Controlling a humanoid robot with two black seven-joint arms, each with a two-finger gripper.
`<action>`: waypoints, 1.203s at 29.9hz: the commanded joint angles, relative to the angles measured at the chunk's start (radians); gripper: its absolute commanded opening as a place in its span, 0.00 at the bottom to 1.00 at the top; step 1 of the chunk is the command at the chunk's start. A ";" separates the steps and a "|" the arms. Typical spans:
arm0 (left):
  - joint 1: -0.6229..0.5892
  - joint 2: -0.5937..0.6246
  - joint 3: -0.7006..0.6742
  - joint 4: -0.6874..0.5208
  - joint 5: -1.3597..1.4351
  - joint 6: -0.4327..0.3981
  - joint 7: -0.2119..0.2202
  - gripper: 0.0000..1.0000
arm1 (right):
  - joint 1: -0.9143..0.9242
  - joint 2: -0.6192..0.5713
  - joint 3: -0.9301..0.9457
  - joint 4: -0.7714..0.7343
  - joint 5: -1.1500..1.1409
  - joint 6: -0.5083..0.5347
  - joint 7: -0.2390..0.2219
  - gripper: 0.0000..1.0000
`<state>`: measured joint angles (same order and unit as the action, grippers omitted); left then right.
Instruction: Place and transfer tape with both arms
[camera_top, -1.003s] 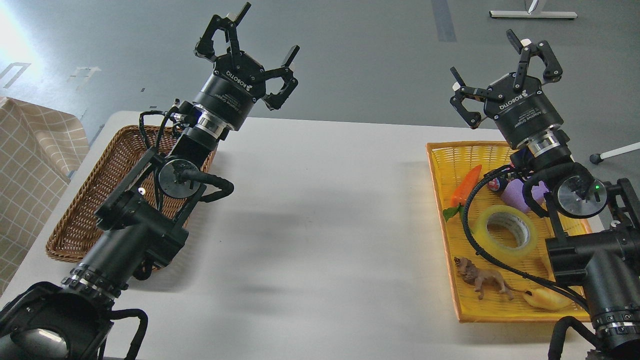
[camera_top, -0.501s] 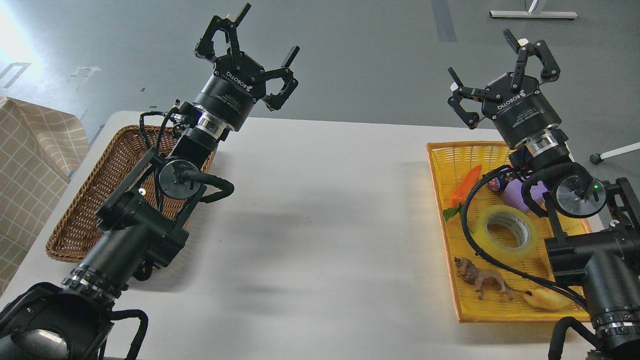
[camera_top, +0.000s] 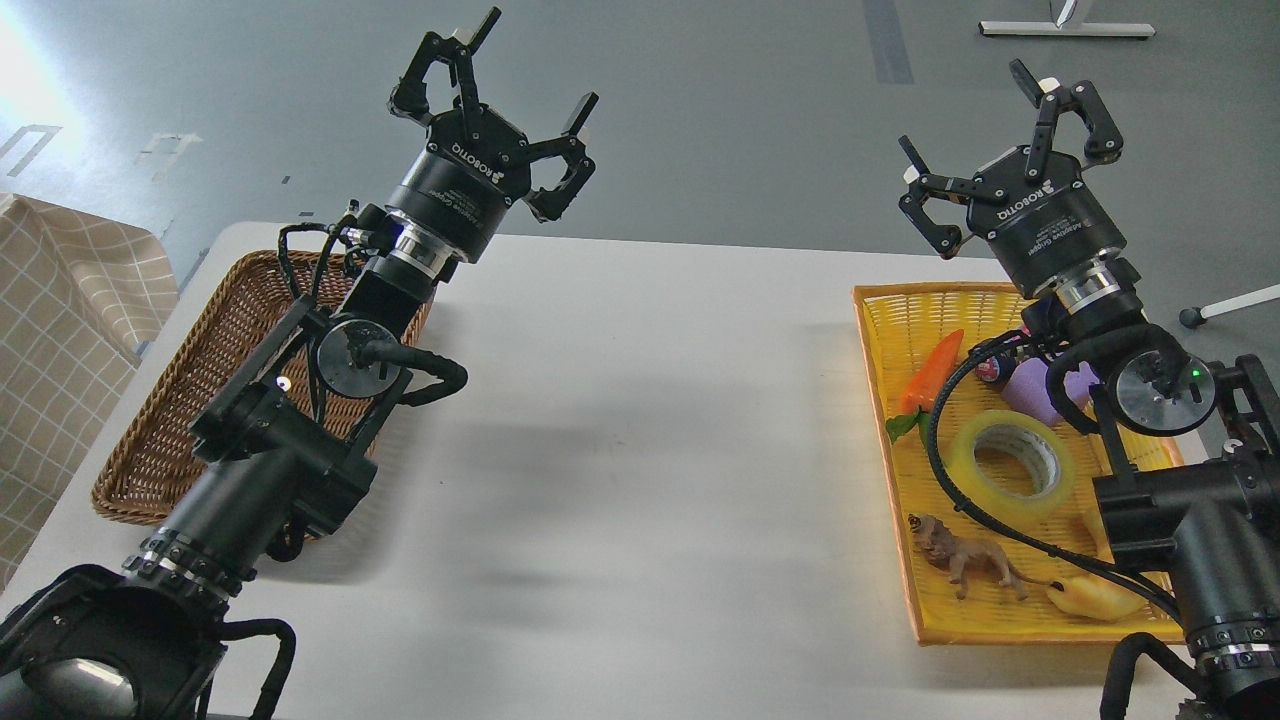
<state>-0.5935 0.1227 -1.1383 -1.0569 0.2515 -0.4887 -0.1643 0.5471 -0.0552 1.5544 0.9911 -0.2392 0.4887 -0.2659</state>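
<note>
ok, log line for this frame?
left pincer: open, raised | right pincer: open, raised | tape: in yellow tray, ungrasped

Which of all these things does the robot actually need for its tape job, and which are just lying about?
Needed:
translucent yellow packing tape roll
left gripper
right gripper
yellow woven tray holding the tape
brown wicker basket

Just lying about:
orange toy carrot
brown toy lion
purple toy
yellowish croissant-shaped toy

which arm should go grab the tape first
Right. The tape lies in the yellow tray under the right gripper, which is open; the left gripper hangs across the table, above the wicker basket.
</note>
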 joint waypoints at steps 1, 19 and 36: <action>-0.002 0.002 0.000 0.000 0.000 0.000 0.000 0.98 | 0.004 -0.011 -0.020 0.003 -0.045 0.000 0.001 1.00; -0.002 0.000 -0.001 -0.005 0.002 0.000 0.000 0.98 | 0.131 -0.376 -0.402 0.129 -0.371 0.000 -0.009 1.00; -0.005 -0.005 -0.003 -0.006 0.000 0.000 0.000 0.98 | 0.129 -0.822 -0.622 0.501 -0.816 0.000 -0.029 1.00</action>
<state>-0.5973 0.1182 -1.1404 -1.0631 0.2531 -0.4887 -0.1642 0.6948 -0.8039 0.9582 1.4340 -0.9647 0.4890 -0.2925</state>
